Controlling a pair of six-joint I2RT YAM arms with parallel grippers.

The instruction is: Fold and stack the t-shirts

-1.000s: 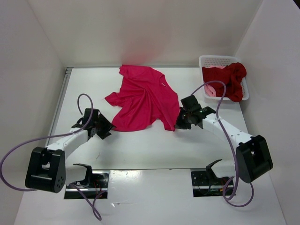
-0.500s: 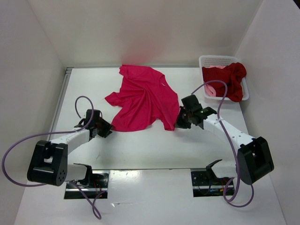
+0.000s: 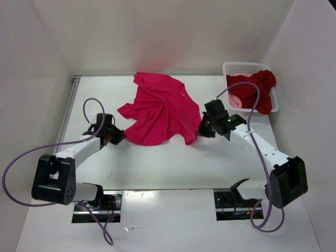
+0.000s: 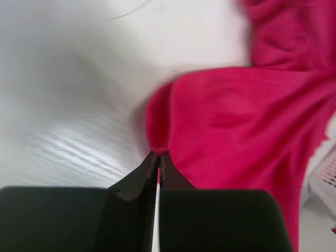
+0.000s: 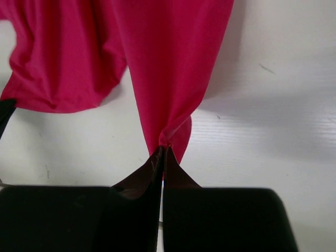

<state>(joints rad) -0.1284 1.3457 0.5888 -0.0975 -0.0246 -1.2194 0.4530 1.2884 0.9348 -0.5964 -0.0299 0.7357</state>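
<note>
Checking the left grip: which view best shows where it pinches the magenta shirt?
Left wrist: left gripper, shut, pinches the magenta shirt at a bunched edge. Top external hides the contact; right wrist shows another corner.

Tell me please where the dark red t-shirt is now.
In the top view, the dark red t-shirt lies in the white basket at the far right of the table, draped over its right rim, beside the salmon-pink t-shirt.

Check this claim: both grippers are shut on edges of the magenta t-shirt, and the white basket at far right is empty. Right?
No. The white basket is not empty: the top view shows the dark red t-shirt and a light pink t-shirt in it. The left gripper and right gripper are indeed shut on the magenta t-shirt edges.
</note>
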